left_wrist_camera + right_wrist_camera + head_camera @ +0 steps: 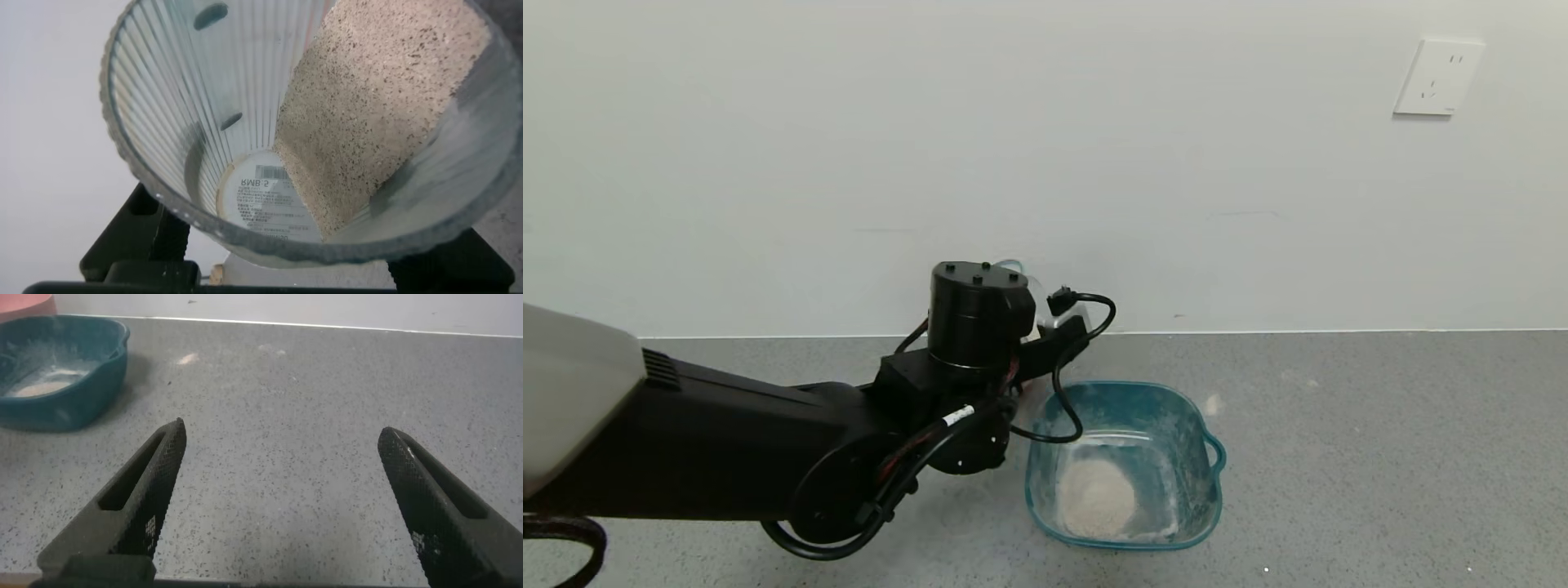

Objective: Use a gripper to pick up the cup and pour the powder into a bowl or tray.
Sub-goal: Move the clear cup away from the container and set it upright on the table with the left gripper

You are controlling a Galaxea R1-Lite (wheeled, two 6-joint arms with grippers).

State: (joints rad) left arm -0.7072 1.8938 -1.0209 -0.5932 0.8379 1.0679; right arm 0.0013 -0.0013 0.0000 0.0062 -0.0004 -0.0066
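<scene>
Ribbed plastic cup (245, 122) sits pinched in left gripper (270, 273), tilted, powder (368, 106) sliding rimward. Basin (1207, 445) lies below and beside the jaws; pouring now risks spilling short. Right gripper (278, 498) idles, spread.

Soft, even light fills the head view, seemingly from overhead; the pale wall (1045, 147) is bright and flat, without glare. Shadows on the grey bench (1380, 457) are faint: a weak, diffuse one lies under the black arm (727, 449), and the teal basin (1127, 465) casts almost none. The arm's black casing swallows detail. In the left wrist view the cup (196, 122) sits so close that its rim is soft and stretched, while light passing through its ribbed wall keeps the powder (376, 106) grainy and sharp. In the right wrist view the near fingers (147, 490) look slightly soft, and the bench speckle is crisp.
</scene>
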